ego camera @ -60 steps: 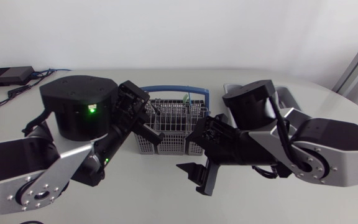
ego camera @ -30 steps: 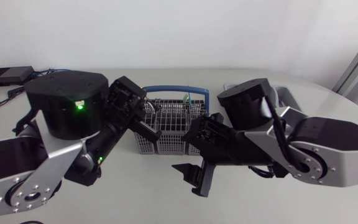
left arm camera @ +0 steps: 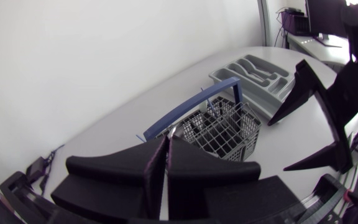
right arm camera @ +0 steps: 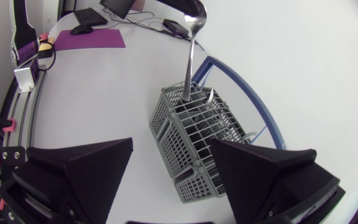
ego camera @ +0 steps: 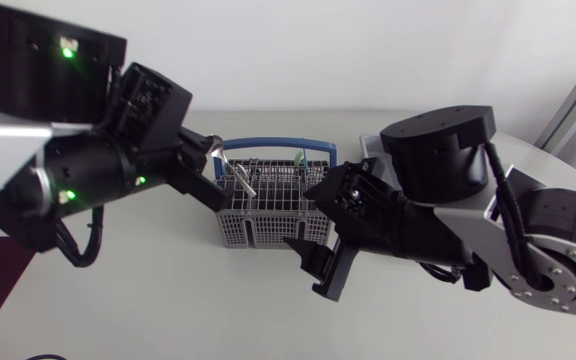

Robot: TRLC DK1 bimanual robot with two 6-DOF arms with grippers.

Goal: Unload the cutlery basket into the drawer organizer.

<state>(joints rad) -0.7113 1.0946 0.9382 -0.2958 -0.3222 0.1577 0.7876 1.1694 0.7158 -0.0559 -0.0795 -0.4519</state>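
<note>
L gripper (left arm camera: 166, 149) clenched on spoon (right arm camera: 190, 56) near its bowl. Spoon near upright, handle end down above basket (ego camera: 268, 225), middle of table (ego camera: 148, 300). Organizer (left arm camera: 253, 68) sits beside basket toward table's right edge, so prob. carry right next. R gripper (right arm camera: 171, 146) spread wide, empty, just at basket's near side.

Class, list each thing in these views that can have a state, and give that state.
left gripper: fingers shut on the spoon, beside the basket.
right gripper: fingers wide open, holding nothing.
spoon: held handle-down above the basket, tilted, bowl up.
cutlery basket: upright on the table, not yet emptied.
drawer organizer: the compartments that show are empty.
</note>
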